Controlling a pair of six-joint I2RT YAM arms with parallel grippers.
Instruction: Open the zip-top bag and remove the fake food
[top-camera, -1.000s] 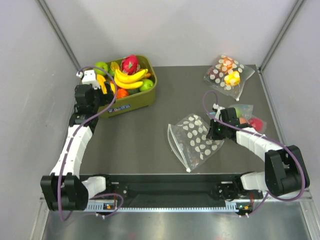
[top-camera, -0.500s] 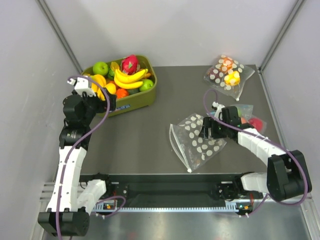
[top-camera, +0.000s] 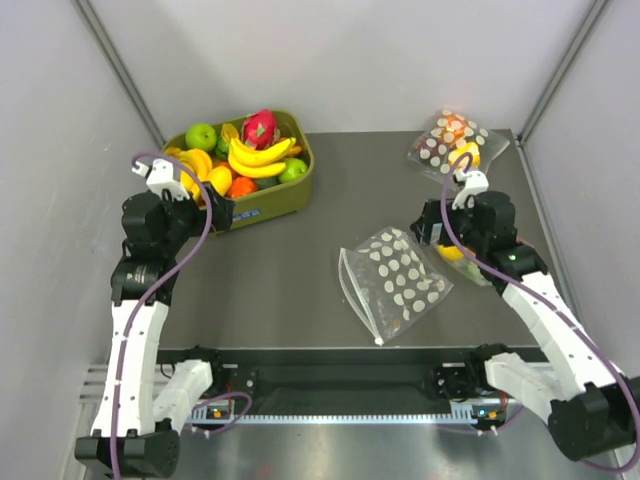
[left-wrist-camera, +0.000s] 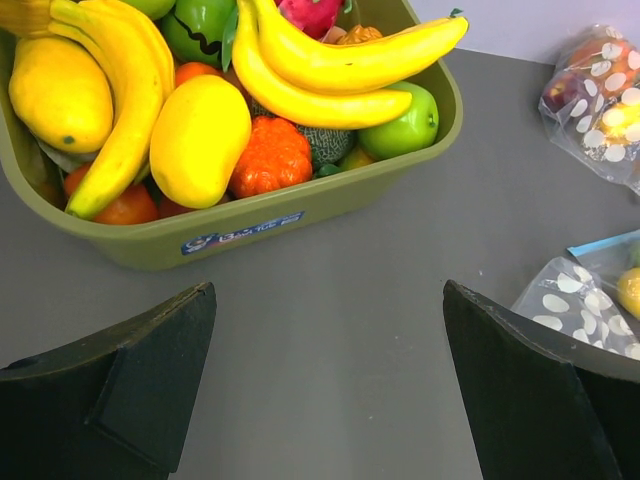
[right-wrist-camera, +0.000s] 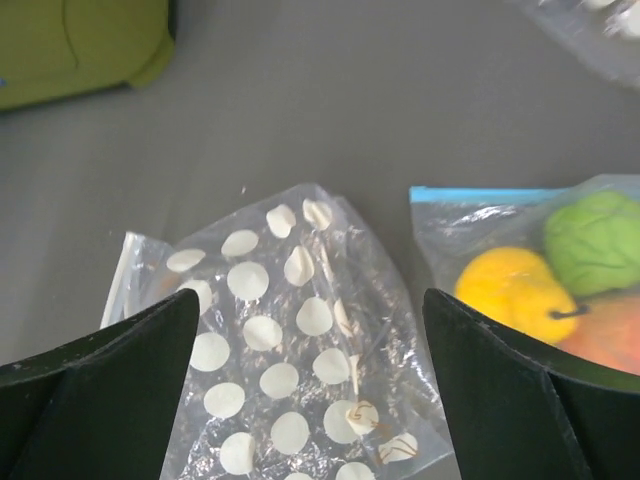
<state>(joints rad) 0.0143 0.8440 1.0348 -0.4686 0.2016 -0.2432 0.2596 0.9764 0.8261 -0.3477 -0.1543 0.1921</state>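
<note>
The dotted zip-top bag (top-camera: 395, 280) lies flat and limp on the grey table, and in the right wrist view the bag (right-wrist-camera: 290, 380) shows nothing inside it. My right gripper (top-camera: 430, 232) hovers open over its far right corner; seen from the wrist, the gripper (right-wrist-camera: 310, 300) holds nothing. The fake food sits in the olive bin (top-camera: 262, 212): a banana bunch (left-wrist-camera: 330, 75), a green apple (left-wrist-camera: 405, 125) and a yellow oval fruit (left-wrist-camera: 200, 140). In front of the bin my left gripper (left-wrist-camera: 328, 290) hangs wide open and empty.
A plain clear bag (right-wrist-camera: 540, 270) with a blue zip strip holds yellow, green and orange fruit just right of the dotted bag, partly under my right arm. Another dotted bag (top-camera: 455, 145) with orange and yellow pieces lies at the back right. A pink dragon fruit (top-camera: 260, 127) tops the bin.
My right gripper opened, let go of the dotted bag's right edge, and rose back to the right. My left arm drew back from over the bin.
</note>
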